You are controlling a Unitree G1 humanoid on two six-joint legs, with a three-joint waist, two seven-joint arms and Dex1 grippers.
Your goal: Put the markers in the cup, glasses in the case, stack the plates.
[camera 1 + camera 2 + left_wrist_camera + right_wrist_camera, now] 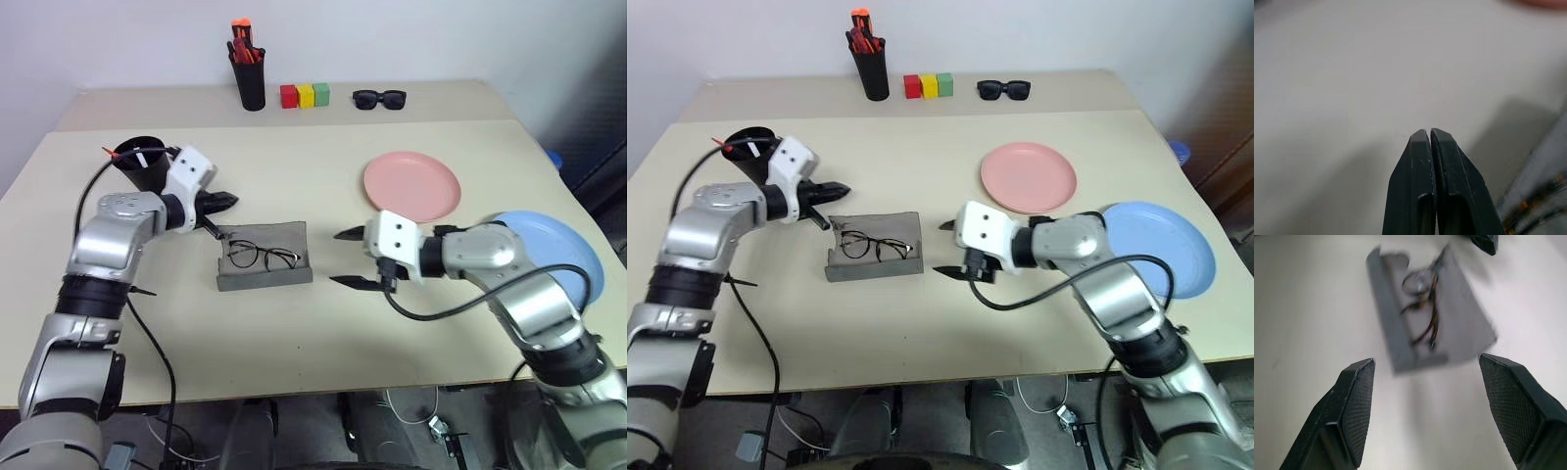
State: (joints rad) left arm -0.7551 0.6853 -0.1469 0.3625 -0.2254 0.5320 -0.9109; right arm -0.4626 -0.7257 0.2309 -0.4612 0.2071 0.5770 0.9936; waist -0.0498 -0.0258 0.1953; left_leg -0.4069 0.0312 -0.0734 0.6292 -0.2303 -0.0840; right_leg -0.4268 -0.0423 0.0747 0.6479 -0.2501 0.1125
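Here, a beige table (294, 147) meets a white wall (392, 39).

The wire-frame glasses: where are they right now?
The wire-frame glasses lie inside the open grey case at mid-table, between the shut left gripper and the open right gripper.

The table (294, 343) has a smooth, matt beige top. The case (265, 277) looks like soft grey felt, holding thin wire-frame glasses (263, 257). Both plates (412, 184) look like smooth plastic. The right claw (1425, 416) has finely textured matt black pads (1359, 406).
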